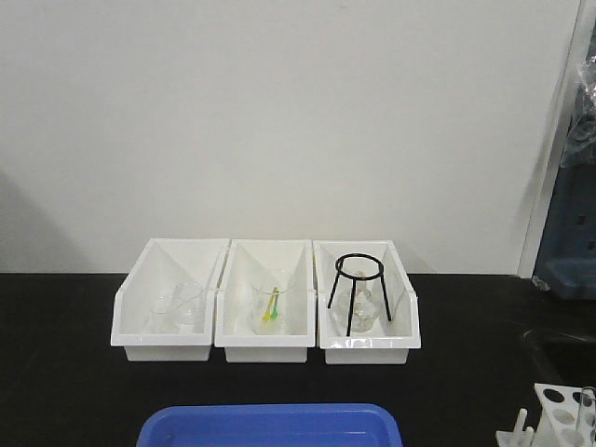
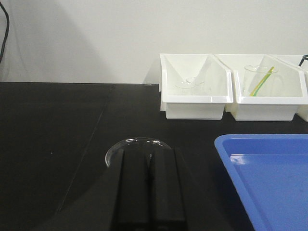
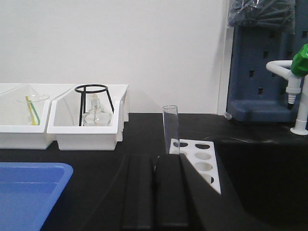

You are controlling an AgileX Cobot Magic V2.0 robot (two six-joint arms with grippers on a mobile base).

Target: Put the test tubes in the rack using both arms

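Both the left hand [image 2: 150, 180] and right hand [image 3: 155, 185] are sitting narrow, fingers together, holding nothing; one test tube [image 3: 171, 129] is standing upright in the rack [image 3: 199, 156]

White rack [image 3: 201, 159], blue tray [image 1: 270, 426]

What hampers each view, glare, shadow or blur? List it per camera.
Exterior front view: soft overall, glassware in the white bins barely visible. Left wrist view: left gripper a dark blurred mass, glare on the blue tray. Right wrist view: right gripper blurred, test tube sharp.
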